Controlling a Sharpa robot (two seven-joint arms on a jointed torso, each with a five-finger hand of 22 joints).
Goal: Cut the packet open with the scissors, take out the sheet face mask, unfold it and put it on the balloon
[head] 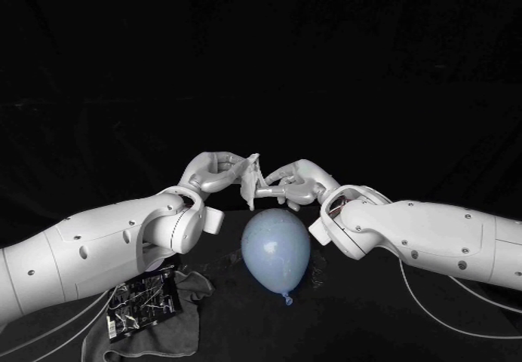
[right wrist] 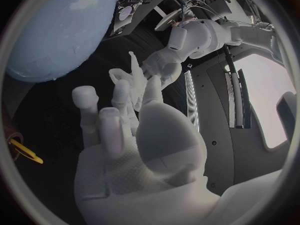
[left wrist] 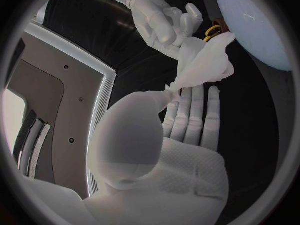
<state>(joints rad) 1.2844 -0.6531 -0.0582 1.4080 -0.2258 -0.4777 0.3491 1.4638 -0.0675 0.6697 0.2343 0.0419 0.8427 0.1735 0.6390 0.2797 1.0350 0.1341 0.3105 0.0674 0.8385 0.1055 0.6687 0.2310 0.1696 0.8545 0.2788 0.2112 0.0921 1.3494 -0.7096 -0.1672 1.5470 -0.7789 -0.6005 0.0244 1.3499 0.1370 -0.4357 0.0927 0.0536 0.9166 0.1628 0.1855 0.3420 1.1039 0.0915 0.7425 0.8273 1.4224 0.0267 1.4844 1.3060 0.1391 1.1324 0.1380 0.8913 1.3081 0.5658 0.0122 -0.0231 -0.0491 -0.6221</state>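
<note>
Cutting and extraction are complete (judged from the packet (head: 144,300) lying discarded). Left hand (head: 214,172), with the right hand (head: 296,183) about to grip too, pinches the sheet face mask (head: 253,181) — crumpled — near the balloon (head: 275,247), not touching it. Remaining: unfold, drape.

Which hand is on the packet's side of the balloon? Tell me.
The left hand: the packet lies by its arm, left of the balloon; the right hand is opposite.
</note>
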